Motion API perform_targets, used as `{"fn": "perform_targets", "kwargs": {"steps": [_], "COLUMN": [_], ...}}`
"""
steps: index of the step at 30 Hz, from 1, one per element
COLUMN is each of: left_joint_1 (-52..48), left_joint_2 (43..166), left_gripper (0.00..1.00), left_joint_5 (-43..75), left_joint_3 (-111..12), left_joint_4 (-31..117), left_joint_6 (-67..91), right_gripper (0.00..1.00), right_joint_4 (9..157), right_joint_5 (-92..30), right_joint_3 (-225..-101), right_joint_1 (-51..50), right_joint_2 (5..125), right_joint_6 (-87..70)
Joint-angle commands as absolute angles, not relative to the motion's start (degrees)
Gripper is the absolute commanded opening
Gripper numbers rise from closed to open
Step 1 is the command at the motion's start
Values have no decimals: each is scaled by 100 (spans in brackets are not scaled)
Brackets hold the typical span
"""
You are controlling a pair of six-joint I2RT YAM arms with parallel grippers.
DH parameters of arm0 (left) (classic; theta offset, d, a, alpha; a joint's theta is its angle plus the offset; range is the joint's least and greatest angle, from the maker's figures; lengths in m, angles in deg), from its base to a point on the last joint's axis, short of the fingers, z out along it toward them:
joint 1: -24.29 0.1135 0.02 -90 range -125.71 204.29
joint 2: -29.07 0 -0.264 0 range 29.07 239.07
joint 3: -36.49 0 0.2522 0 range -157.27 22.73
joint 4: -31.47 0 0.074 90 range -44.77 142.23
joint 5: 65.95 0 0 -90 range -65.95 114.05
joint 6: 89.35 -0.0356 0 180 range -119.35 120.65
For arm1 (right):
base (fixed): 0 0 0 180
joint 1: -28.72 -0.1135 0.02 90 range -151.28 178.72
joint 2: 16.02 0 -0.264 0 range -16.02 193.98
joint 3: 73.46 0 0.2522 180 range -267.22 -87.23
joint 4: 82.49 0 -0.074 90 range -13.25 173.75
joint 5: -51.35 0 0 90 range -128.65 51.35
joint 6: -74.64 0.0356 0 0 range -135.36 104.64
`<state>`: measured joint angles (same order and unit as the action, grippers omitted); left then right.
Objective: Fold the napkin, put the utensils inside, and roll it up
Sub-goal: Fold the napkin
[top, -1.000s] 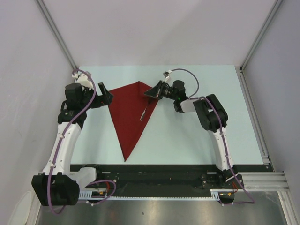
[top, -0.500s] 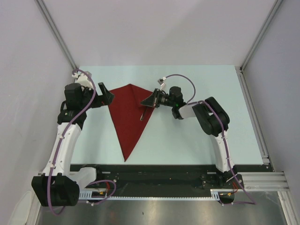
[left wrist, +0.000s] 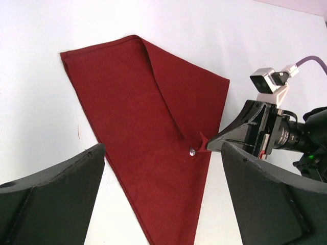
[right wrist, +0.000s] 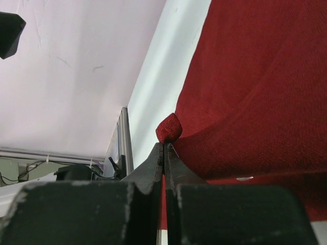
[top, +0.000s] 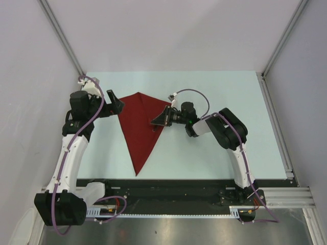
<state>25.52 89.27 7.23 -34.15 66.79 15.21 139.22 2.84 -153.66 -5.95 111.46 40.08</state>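
Top view: the napkin [top: 135, 127] lies folded into a dark red triangle on the surface [top: 214, 148]; rolling is judged not yet done. The left pincer [top: 116, 104] sits beside its left edge.
Left wrist: that pincer is released and empty. The fork [left wrist: 192, 151] is mostly hidden under a lifted flap.
Right wrist: the right pincer [right wrist: 164, 148] is clenched on the napkin's pinched edge.

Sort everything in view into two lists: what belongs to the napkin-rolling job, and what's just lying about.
Part of the job:
- napkin, a corner pinched by the right gripper
- fork, only a silver bit showing at the fold
- left gripper, open beside the cloth

Not part of it:
- table
- metal frame rail
Both are fixtures.
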Motion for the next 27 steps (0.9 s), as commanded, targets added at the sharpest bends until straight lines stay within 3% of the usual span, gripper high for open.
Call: {"fn": "perform_targets", "kwargs": {"steps": [1,9,12,13,16,18,27], "left_joint_1": [2561,2561,2561,2552,2561,2561,2561], "left_joint_2": [8778,8769,8752,8751,8751,8751,8751], "left_gripper": [100,100,100,100,100,100,100], "left_joint_5": [594,594,612,612,603,603,621], "left_joint_3": [-3449,-3440,-3440,-3440,-3440,-3440,-3440], "left_joint_4": [6492,6483,6483,6474,6483,6483,6483], "left_joint_6": [1559,1576,1576,1576,1576,1576,1576], "right_gripper": [0,1,13,23,38,45,50], "right_joint_4": [14440,14325,14361,14343,14300,14255,13185], "right_joint_5": [178,116,99,72,20,-33,-60], "right_joint_3": [-15148,-15016,-14875,-14797,-14664,-14515,-14347], "right_joint_1": [-661,-775,-827,-845,-898,-898,-889], "right_joint_2": [10992,11054,11010,10993,10861,10730,9825], "right_joint_6": [4019,3913,3904,3878,3790,3685,2746]}}
